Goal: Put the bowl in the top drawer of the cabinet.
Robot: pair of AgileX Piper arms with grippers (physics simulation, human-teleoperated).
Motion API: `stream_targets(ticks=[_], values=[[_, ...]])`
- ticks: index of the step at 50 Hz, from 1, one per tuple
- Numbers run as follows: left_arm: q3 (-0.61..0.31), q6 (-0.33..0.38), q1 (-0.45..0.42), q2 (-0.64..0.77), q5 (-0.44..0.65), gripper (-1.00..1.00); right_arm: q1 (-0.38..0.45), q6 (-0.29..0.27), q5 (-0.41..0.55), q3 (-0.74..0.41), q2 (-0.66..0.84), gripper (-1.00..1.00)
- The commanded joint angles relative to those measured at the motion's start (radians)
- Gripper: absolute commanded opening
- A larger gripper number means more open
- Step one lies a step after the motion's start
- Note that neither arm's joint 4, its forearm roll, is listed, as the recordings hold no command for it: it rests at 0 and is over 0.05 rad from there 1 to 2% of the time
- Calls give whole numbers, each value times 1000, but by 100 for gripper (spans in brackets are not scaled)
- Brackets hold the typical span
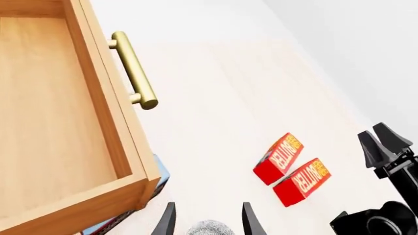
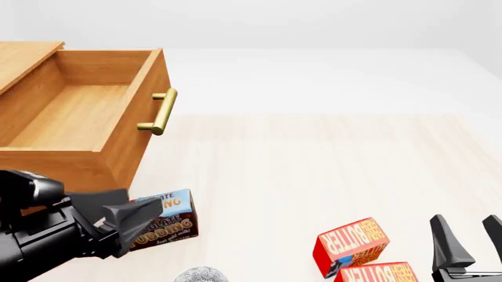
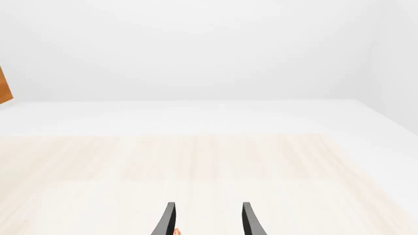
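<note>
While the top drawer (image 2: 79,111) of the cabinet (image 2: 23,59) stands pulled out at the table's (image 2: 314,158) far left corner, we see the bowl (image 2: 201,275) at the near edge, clear of our left gripper's (image 1: 207,221) parted fingers. Our right gripper (image 2: 471,241) hangs open and empty by the near right corner, beside two butter boxes (image 2: 353,241). A pudding box (image 2: 164,220) lies under the drawer front.

We are seeing the top drawer (image 2: 79,111) standing open at far left, pudding box (image 2: 164,222) lying before it, bowl (image 2: 202,275) sitting nearest, two butter boxes (image 2: 353,242) lying right.
</note>
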Motion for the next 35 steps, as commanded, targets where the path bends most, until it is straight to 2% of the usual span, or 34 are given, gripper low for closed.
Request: stream_targets(ticks=[1,35], values=[[30,-19,-21,26,3,100,0,0,0,0,0,100],[184,-98,-34,65,-72,100,0,0,0,0,0,100]])
